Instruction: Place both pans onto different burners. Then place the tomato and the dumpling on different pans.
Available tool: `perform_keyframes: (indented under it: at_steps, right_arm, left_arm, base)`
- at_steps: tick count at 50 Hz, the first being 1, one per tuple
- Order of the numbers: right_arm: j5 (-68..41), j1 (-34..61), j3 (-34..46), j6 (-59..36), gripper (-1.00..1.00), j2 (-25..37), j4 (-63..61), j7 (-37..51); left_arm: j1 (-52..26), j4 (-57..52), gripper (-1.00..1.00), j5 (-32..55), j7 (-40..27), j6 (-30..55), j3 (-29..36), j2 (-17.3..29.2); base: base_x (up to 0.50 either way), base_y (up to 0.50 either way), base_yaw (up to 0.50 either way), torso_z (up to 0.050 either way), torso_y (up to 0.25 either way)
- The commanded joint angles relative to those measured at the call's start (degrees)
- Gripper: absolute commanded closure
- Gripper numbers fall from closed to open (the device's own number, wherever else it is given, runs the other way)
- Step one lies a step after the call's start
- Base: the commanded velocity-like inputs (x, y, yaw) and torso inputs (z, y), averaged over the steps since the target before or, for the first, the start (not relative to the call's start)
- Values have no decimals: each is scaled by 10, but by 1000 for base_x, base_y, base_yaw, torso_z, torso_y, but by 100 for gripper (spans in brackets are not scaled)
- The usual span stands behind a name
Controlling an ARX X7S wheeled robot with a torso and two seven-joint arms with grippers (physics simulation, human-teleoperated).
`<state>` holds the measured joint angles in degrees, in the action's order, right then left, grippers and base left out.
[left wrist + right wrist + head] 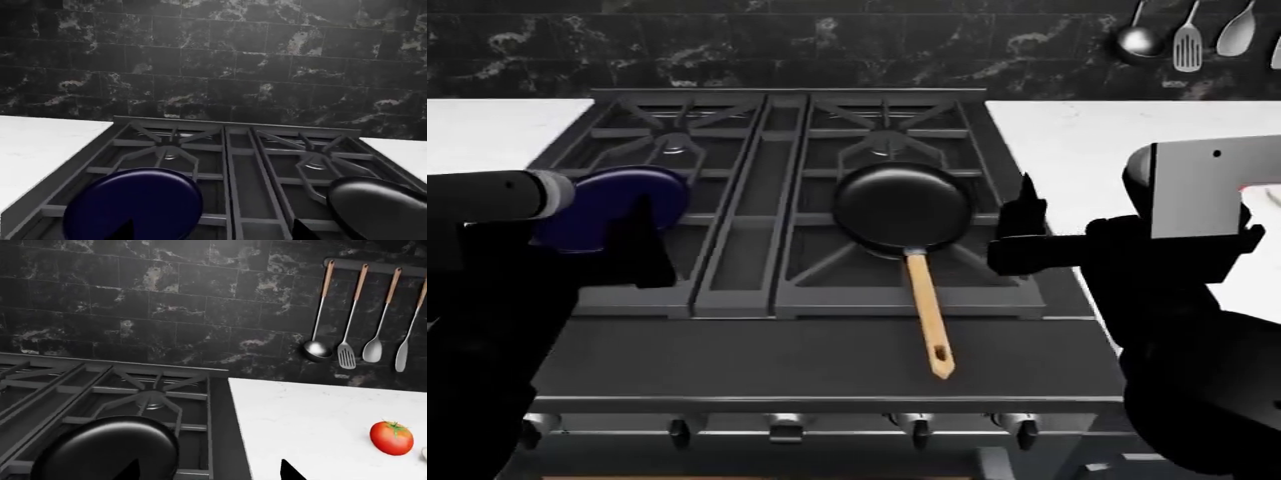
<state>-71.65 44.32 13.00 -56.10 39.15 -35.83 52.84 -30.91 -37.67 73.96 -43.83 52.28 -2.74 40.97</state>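
The blue pan [614, 205] sits on the near-left burner [641, 215], the black pan [902, 209] on the near-right one, wooden handle toward me. The tomato [391, 437] lies on the white worktop [313, 415] right of the stove [787, 330]. Both arms' jaws stand spread, holding nothing.

Blue pan [614, 203] (glossy), red tomato [391, 437]

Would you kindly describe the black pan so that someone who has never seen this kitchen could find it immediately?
Start at the black stove set between two white counters. On its right half, over the front burner, sits the black pan. Unlike the blue pan on the left half, it has a long pale wooden handle pointing toward the stove's front edge.
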Motion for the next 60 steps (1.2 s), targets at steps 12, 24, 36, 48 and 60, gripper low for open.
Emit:
perform_keyframes:
  at_steps: [12, 24, 36, 48, 60]
  right_arm:
    - [0, -8, -5, 12, -100, 4, -4, -5]
    - [-3, -3, -3, 13, -100, 3, -2, -5]
    - [-8, -11, -10, 20, -100, 6, -5, -6]
    - [-6, -15, -10, 24, -100, 9, -6, -7]
    - [-7, -15, -9, 25, -100, 9, -7, -6]
  left_arm:
    - [5, -7, -100, -4, 0, -9, -3, 2]
    - [1, -6, -100, -2, -4, -8, 2, 1]
    - [-3, -5, -100, -9, -4, -8, 9, -1]
    - [3, -3, -100, -14, -1, -14, 9, -2]
    - [-6, -2, -100, 1, -9, -10, 9, 0]
  base:
    - [0, -500, 0, 0, 0]
    - [0, -500, 0, 0, 0]
    - [0, -500, 0, 0, 0]
    - [0, -500, 0, 0, 0]
    - [0, -500, 0, 0, 0]
